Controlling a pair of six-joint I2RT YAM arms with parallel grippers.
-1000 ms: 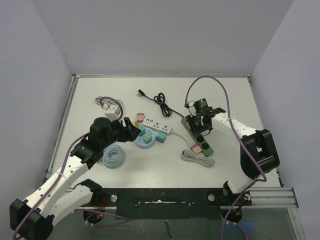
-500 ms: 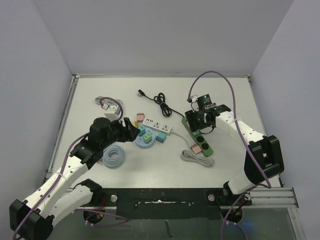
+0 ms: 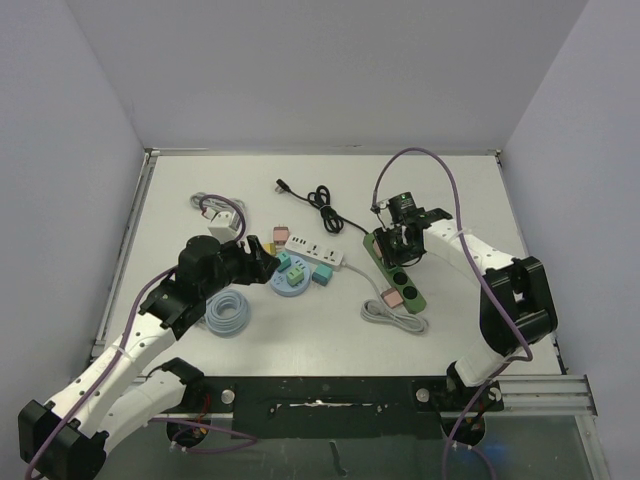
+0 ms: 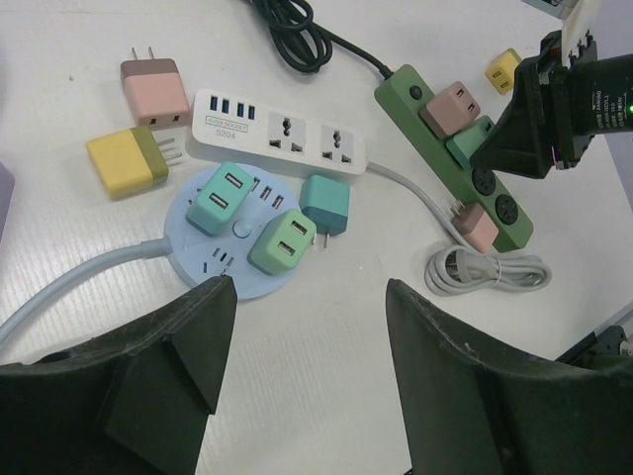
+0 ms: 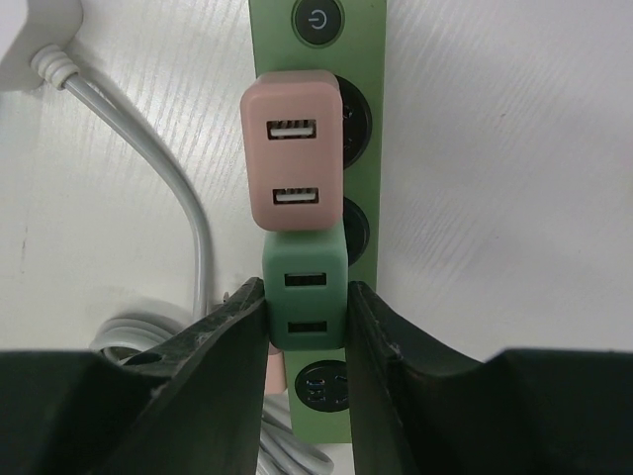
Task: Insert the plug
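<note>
On the white table [image 3: 450, 180], the right gripper [image 5: 305, 309] stands over the green power strip [image 5: 368, 59], whose length runs away from its fingertips to a power button at the far end. Its two fingers [image 5: 229, 327] are clamped on the sides of a green USB charger [image 5: 305, 272] sitting on the strip's face; whether the charger is fully seated cannot be told. A pink USB charger [image 5: 294, 163] sits on the strip just beyond the fingertips, touching the green one. The left gripper [image 4: 305, 292], fingers well apart and holding nothing, hangs above a round blue outlet hub [image 4: 188, 237], with a white power strip [image 4: 287, 134] farther ahead and a loose teal charger [image 4: 324, 201] between them.
</note>
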